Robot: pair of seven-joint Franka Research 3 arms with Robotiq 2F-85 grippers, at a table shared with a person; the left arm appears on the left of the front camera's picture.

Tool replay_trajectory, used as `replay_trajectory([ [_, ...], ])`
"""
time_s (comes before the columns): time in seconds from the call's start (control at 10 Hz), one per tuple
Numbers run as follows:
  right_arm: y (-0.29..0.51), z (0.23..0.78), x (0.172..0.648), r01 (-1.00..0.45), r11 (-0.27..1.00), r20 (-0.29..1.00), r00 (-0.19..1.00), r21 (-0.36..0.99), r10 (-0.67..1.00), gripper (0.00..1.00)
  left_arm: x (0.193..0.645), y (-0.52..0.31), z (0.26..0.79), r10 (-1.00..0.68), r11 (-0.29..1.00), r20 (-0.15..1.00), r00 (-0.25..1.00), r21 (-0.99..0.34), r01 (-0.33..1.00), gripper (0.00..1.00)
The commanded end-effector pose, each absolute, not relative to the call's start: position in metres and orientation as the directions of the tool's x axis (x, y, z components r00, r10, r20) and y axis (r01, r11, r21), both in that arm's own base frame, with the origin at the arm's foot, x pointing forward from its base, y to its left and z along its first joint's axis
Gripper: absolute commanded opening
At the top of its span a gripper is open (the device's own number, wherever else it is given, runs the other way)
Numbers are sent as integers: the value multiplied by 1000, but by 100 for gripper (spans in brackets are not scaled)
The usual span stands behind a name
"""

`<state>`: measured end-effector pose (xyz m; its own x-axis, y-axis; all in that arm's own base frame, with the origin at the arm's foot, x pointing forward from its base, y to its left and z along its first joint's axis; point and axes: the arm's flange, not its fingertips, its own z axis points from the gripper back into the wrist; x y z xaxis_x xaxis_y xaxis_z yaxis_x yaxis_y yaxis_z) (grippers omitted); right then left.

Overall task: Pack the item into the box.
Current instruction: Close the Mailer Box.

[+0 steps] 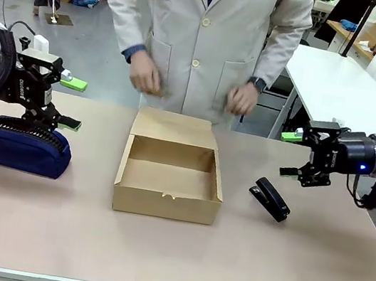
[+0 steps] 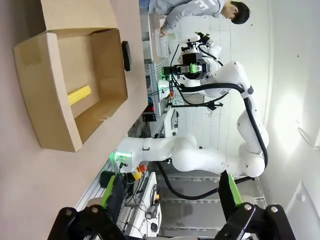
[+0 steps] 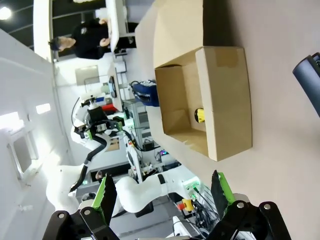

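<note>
Both Robotiq-lettered, wide open, empty: left hand (image 1: 73, 103), right hand (image 1: 288, 154); yellow item (image 2: 80, 94) inside box (image 1: 163, 205).

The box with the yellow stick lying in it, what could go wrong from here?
1. The item lies in the box, whose lid flap is open toward the person's hands; an arm reaching to close it might meet them.
2. The stapler lies between the box and the open right gripper; a low reach could knock it.
3. The open left gripper hangs close above the navy pouch and could snag it.
</note>
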<state>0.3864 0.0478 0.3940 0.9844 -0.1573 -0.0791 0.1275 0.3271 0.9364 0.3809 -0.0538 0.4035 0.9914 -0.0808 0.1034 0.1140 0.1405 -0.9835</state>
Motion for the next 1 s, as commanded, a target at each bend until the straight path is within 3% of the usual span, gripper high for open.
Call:
replay_trajectory([
  [0.0, 51, 389, 387, 135, 331, -90, 985, 934, -148, 100, 381, -55, 401, -84, 142, 98, 992, -984, 109, 100],
  [0.1, 61, 384, 415, 177, 322, -103, 967, 930, -235, 100, 410, -69, 397, -84, 143, 66, 994, -987, 78, 100],
  [0.5, 103, 352, 507, 181, 320, -140, 979, 930, -146, 100, 509, -93, 377, 19, 233, -50, 999, -971, -53, 100],
  [0.8, 139, 307, 558, 182, 372, -130, 979, 910, -160, 100, 551, -106, 335, 61, 237, -121, 991, -963, -132, 100],
  [0.9, 142, 300, 558, 229, 379, -176, 970, 897, -169, 100, 549, -108, 322, 79, 242, -225, 971, -941, -238, 100],
])
